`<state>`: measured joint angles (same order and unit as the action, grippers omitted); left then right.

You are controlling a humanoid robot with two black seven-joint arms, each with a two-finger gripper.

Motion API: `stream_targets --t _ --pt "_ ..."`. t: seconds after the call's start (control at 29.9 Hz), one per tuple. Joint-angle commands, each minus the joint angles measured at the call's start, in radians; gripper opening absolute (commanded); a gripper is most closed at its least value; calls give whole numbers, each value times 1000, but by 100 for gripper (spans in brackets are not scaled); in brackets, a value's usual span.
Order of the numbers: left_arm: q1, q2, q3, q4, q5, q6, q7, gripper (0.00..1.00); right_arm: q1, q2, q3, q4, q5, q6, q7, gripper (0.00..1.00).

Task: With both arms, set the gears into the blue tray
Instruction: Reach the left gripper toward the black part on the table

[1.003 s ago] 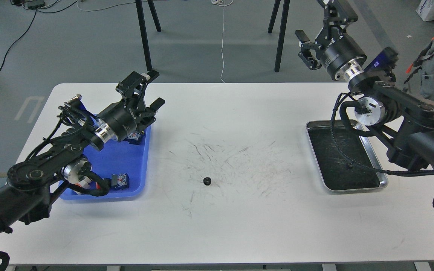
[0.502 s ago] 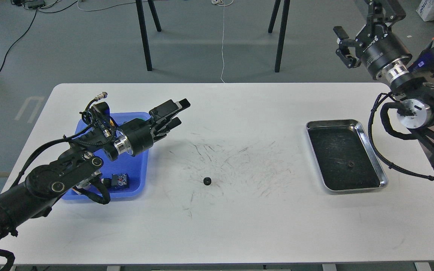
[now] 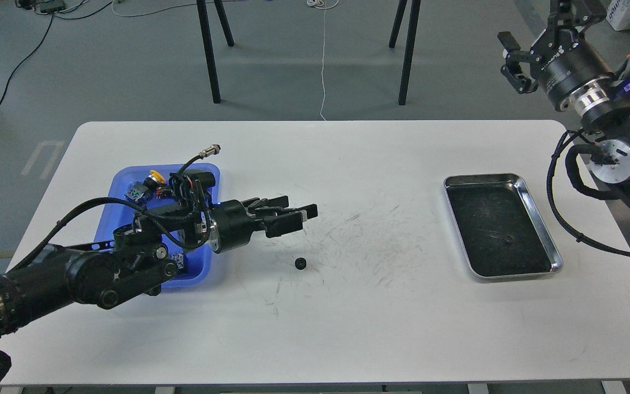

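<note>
Head view: my left gripper (image 3: 299, 215), fingers apart and empty, hangs just above-left of a gear (image 3: 300, 263) on open white table (image 3: 348, 328). Blue tray (image 3: 210, 175) sits behind it. My right gripper (image 3: 512, 60) is off the table's far-right corner; fingers look parted.

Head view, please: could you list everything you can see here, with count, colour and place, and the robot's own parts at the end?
table: one, white, scuffed in the middle, fills the view
blue tray: one, bright blue, table's left side, partly behind the left arm
button switches: a few, coloured caps, at the blue tray's far end
gears: two, black; one on the bare table near centre, one inside the silver tray
silver tray: one, shiny rim, dark inside, table's right side
dark legs: two pairs, black, on the floor beyond the table
left gripper: black, open, above the table just beyond the centre gear
right gripper: black, open, raised beyond the table's far right corner
</note>
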<state>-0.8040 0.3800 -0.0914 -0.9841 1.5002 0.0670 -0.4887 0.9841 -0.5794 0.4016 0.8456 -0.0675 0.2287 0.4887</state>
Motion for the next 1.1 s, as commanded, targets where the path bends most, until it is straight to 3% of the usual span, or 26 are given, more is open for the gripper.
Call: stream_targets --t 0.0,0.64,0.87,1.07 --pt "-1 -16 58 1 122 66 0 100 1 -2 0 -2 0 0 0 98" --pt "-7 -87 117 79 440 172 0 95 2 -22 11 -10 -2 -3 0 98" --pt "-34 -102 191 139 500 172 0 86 2 -23 11 -8 -2 -5 0 98" --pt "-34 -125 197 193 552 172 0 71 1 -23 11 -7 0 -5 0 98"
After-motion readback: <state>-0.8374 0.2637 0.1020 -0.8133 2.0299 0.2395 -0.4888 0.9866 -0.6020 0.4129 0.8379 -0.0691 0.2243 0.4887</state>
